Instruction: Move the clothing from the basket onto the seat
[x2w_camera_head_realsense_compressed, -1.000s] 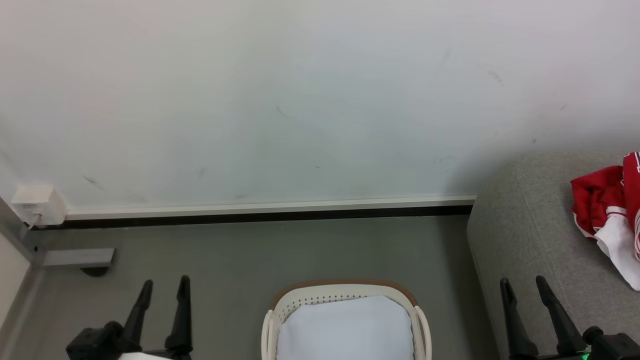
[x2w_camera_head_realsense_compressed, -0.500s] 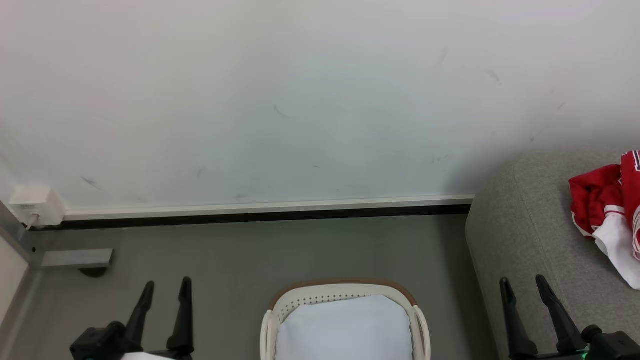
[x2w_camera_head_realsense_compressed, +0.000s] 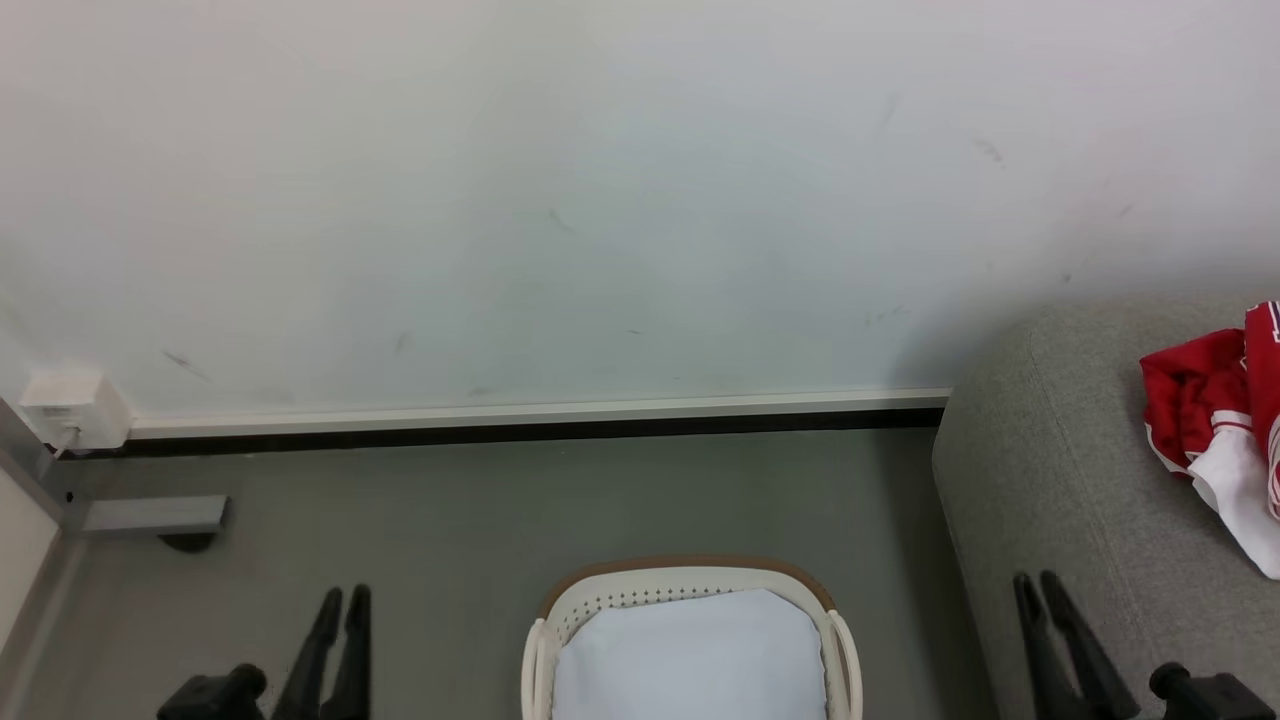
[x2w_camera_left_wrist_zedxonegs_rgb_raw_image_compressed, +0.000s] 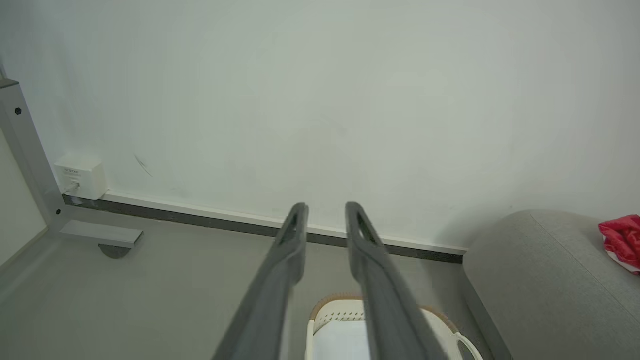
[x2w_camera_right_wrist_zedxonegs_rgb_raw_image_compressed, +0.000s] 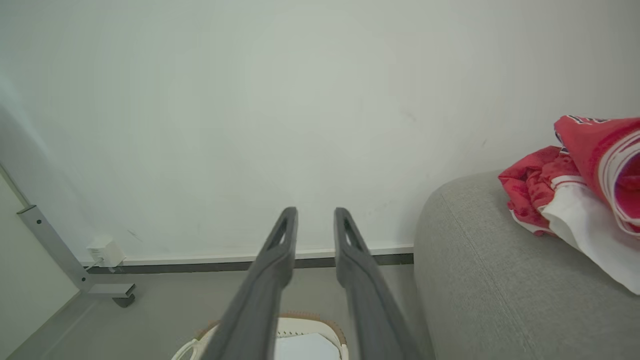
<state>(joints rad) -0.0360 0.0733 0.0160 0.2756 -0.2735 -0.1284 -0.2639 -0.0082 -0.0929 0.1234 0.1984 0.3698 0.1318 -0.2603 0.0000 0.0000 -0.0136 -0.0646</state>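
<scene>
Both arms are low and drawn back, one at each lower corner of the head view, with their long dark fingers pointing up toward the plain white wall. The left gripper hangs over the grey floor, well to the left of the oval white perforated plastic laundry basket with its brown rim band. Its fingers lean slightly toward the basket, with only a narrow gap between them and nothing in it. The right gripper sits in front of the rounded left end of the large light-grey fabric sofa. Its fingers are likewise nearly together and hold nothing.

In each wrist view that arm's fingers aim at the foot of the wall, with a slim gap between their tips and the basket low down between them.

The basket stands on the floor between the two grippers, apart from both. Inside it is a smooth pale surface, and I cannot tell whether that is its bottom or a liner. The soft red garments with white stripes and trim lie crumpled on the sofa at the right, well apart from the right gripper.

A small white box sits on the wall at the far left, above the white skirting board.
</scene>
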